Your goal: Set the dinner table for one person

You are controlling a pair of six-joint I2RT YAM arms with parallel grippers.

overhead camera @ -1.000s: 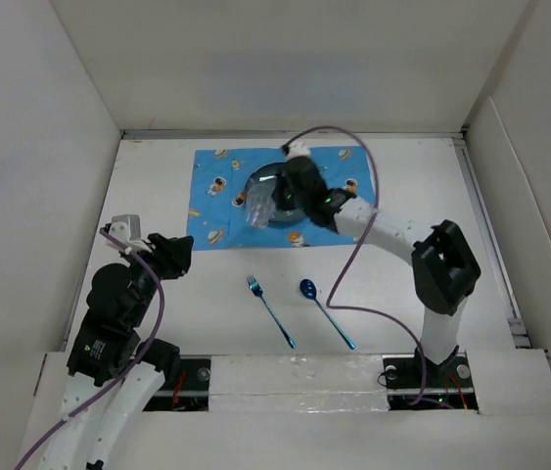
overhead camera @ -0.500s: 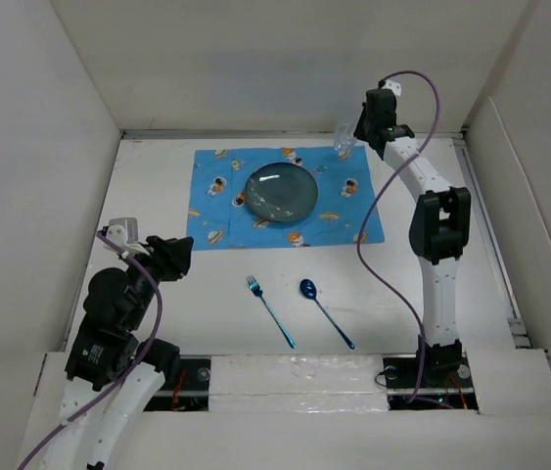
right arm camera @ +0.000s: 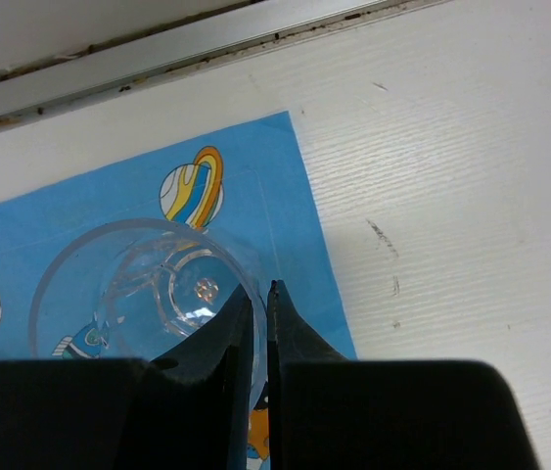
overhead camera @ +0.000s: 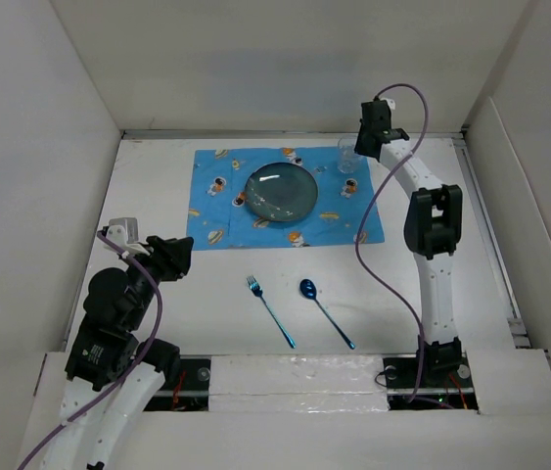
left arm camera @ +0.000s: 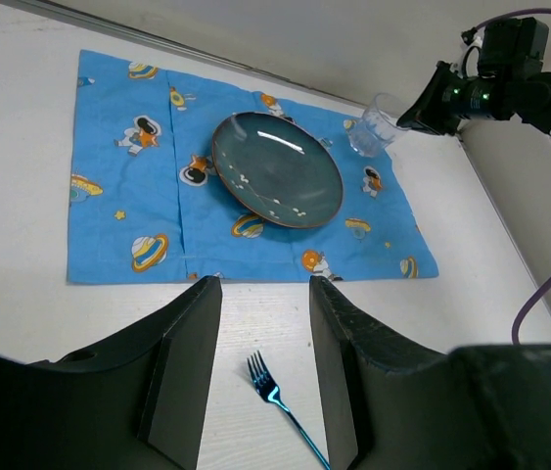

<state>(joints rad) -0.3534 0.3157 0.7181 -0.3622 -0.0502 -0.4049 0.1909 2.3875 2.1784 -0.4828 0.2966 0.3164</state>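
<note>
A second ago my right gripper (right arm camera: 260, 294) hung over the plate (overhead camera: 280, 191) with the glass (overhead camera: 347, 157). Now it has swung to the far right corner of the mat (overhead camera: 214, 211), and the glass appears to stand there on the blue cloth, just right of the plate. My right fingers (right arm camera: 299, 343) are narrow and pinch the glass's wall between them, so I judge it placed but not yet let go. My left gripper (left arm camera: 263, 284) waits at the near left of the dinner table (overhead camera: 206, 313), jaws partly apart and holding nothing. The fork (overhead camera: 270, 311) and spoon (overhead camera: 326, 313) lie nearer, off the mat and not yet set.
</note>
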